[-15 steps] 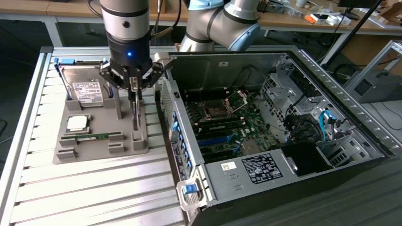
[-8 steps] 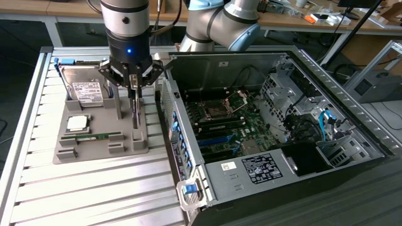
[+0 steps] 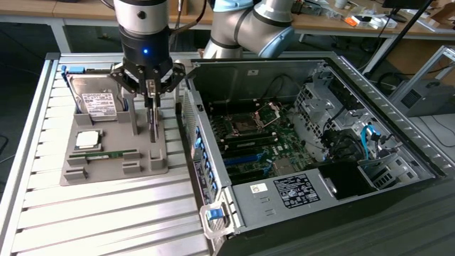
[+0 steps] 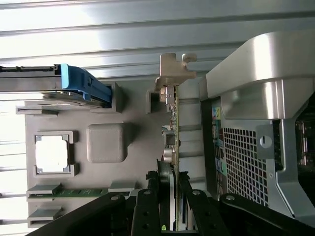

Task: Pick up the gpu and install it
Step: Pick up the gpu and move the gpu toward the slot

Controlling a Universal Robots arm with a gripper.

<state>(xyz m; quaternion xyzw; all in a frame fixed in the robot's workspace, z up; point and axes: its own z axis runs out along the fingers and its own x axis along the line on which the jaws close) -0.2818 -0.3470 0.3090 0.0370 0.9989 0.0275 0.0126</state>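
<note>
One pincer, its two fingers pinching one gpu from either side at its upper edge. The card hangs on edge straight below the pincer, with one silver end bracket at the end farthest from the fingers. Its lower edge is at a slot of one grey holder; whether it sits in the slot or just above it cannot be told. One silver hard drive with a white label is propped in the holder just beside the pincer, toward the exterior view's left. One square processor lies flat and one green memory stick stands on its long edge in the holder, below the pincer on that same side. One open computer case stands just beside the pincer toward the exterior view's right. One slatted metal desk carries the holder.
</note>
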